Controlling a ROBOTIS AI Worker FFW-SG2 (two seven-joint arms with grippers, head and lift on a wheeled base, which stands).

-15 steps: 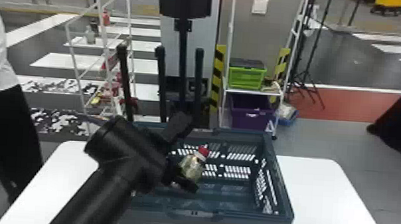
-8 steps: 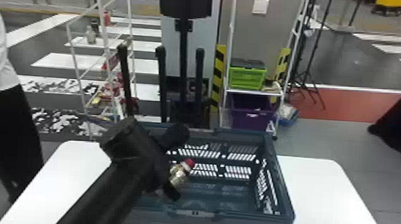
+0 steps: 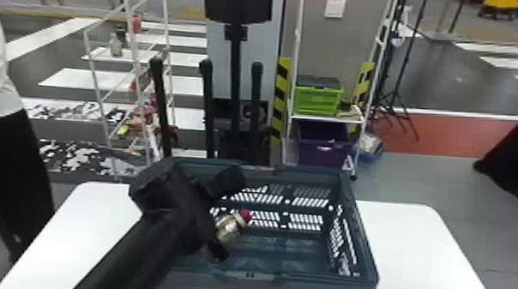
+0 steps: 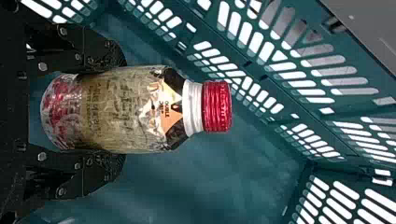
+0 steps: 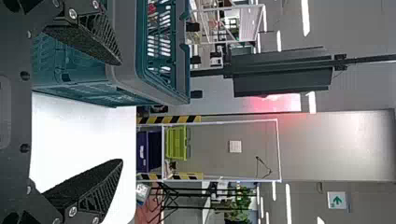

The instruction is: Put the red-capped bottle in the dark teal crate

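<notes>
My left gripper [image 3: 228, 217] hangs over the left part of the dark teal crate [image 3: 362, 264] with the red-capped bottle [image 3: 228, 228] between its fingers. In the left wrist view, the left gripper [image 4: 109, 112] is shut on the lower body of the bottle [image 4: 135, 109], its red cap pointing away from the fingers, crate walls [image 4: 280, 79] around. The right gripper [image 5: 122, 112] stands open in the right wrist view, nothing between its fingers, beside the crate [image 5: 126, 79] and the table.
The crate stands on a white table [image 3: 415, 250], with bare tabletop at both sides. Behind are a white wire rack [image 3: 134, 61], a shelf with a green crate [image 3: 318, 100] and purple bin [image 3: 323, 143], and a black stand [image 3: 235, 76].
My left arm has moved down and a little to the side, carrying the bottle. The bottle sits lower than a second ago.
</notes>
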